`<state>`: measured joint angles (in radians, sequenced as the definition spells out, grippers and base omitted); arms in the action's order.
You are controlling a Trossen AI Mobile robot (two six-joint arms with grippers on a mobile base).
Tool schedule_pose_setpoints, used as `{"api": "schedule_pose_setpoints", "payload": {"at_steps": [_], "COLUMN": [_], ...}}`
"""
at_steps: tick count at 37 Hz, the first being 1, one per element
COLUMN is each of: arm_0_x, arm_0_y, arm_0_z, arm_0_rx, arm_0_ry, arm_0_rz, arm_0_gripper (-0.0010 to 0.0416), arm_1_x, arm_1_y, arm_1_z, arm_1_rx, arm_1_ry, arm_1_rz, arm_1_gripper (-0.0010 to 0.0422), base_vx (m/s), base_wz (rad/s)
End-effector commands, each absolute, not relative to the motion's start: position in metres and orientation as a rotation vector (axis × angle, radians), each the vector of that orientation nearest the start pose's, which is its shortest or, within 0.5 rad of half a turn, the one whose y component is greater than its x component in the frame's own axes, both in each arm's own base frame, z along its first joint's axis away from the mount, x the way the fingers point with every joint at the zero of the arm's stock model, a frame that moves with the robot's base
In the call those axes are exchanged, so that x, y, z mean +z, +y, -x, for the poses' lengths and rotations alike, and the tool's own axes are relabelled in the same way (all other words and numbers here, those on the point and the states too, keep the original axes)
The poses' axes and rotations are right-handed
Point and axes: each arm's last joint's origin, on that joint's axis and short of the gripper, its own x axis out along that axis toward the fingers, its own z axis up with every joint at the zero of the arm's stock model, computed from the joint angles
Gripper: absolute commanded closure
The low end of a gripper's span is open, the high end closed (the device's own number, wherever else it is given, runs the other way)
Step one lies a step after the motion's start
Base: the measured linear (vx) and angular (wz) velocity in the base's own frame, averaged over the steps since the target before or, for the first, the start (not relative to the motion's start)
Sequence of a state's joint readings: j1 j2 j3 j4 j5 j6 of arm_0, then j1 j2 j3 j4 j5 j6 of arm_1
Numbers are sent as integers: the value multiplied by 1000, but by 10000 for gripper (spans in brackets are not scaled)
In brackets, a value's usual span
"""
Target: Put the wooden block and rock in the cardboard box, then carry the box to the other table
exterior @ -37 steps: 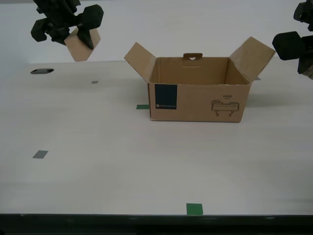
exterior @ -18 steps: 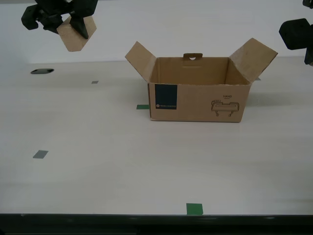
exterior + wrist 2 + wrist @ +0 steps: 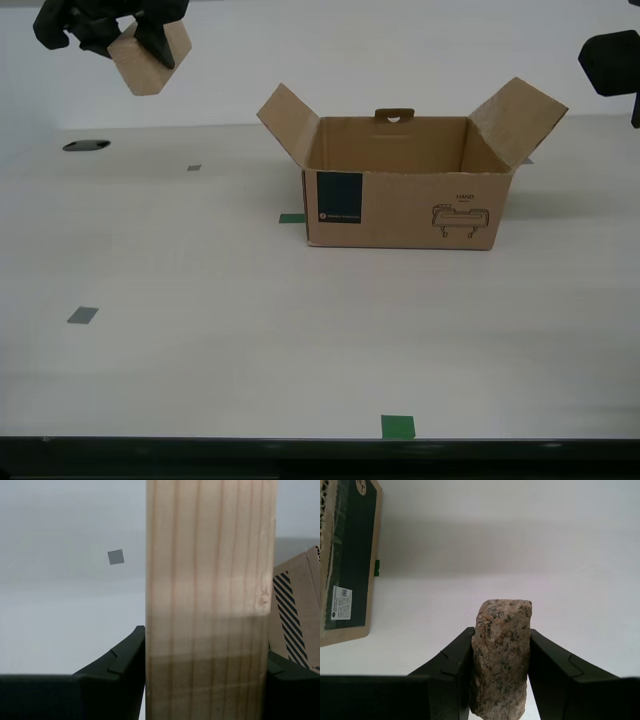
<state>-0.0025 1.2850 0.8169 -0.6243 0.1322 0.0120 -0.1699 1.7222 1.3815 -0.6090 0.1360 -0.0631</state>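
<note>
Plain off-white tabletop [image 3: 200, 330], cardboard box [image 3: 405, 205] open in the middle, both pieces up in the air.

My second gripper [image 3: 205, 680] is clamped on the wooden block [image 3: 210, 600], my first gripper [image 3: 500, 680] on the rock [image 3: 501, 655]; both hang well outside the box, so a slipped pinch or clipped flap could drop either one onto the table.

The brown corrugated cardboard box [image 3: 405, 185] hides its own floor — the exterior view cuts one black pincer off at its top and the other at its right edge, and the grey-brown speckled rock shows only in the first wrist view [image 3: 501, 655].
</note>
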Motion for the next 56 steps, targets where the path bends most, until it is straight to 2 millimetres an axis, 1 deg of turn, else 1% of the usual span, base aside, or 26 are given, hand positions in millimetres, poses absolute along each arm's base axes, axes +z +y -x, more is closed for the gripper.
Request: {"api": "schedule_pose_setpoints", "payload": {"at_steps": [1, 7, 11, 17, 24, 29, 32, 37, 41, 46, 50, 56], "arm_0_x": [220, 234, 250, 282, 321, 348, 363, 385, 400, 410, 409, 398], "arm_0_y": [-5, -6, -7, -7, -5, -5, -3, 1, 4, 7, 9, 13], "arm_0_z": [-232, -224, -221, -222, -223, -221, -218, -213, -211, -209, -209, -213], "arm_0_rx": [-135, -143, -146, -145, -84, -75, -26, 91, 183, 252, 283, 318], "arm_0_ry": [1071, 1029, 1028, 977, 897, 853, 827, 779, 730, 694, 692, 723], "arm_0_rz": [60, 52, 51, 47, 12, 7, -14, -65, -107, -124, -131, -138], "arm_0_gripper": [407, 407, 407, 407, 407, 407, 407, 407, 407, 407, 407, 407], "arm_1_x": [262, 268, 279, 298, 321, 334, 341, 349, 353, 354, 357, 363], "arm_1_y": [-65, -62, -57, -49, -46, -45, -45, -50, -55, -73, -93, -127], "arm_1_z": [-360, -356, -351, -339, -322, -311, -306, -299, -296, -293, -289, -280], "arm_1_rx": [-257, -256, -250, -236, -240, -247, -287, -410, -471, -530, -597, -703], "arm_1_ry": [963, 945, 913, 864, 807, 768, 747, 731, 719, 713, 693, 635], "arm_1_rz": [37, 34, 34, 41, 37, 41, 69, 155, 184, 166, 148, 152], "arm_1_gripper": [413, 413, 413, 413, 413, 413, 413, 413, 413, 413, 413, 413], "base_vx": [0, 0, 0, 0, 0, 0, 0, 0, 0, 0, 0, 0], "base_wz": [0, 0, 0, 0, 0, 0, 0, 0, 0, 0, 0, 0]}}
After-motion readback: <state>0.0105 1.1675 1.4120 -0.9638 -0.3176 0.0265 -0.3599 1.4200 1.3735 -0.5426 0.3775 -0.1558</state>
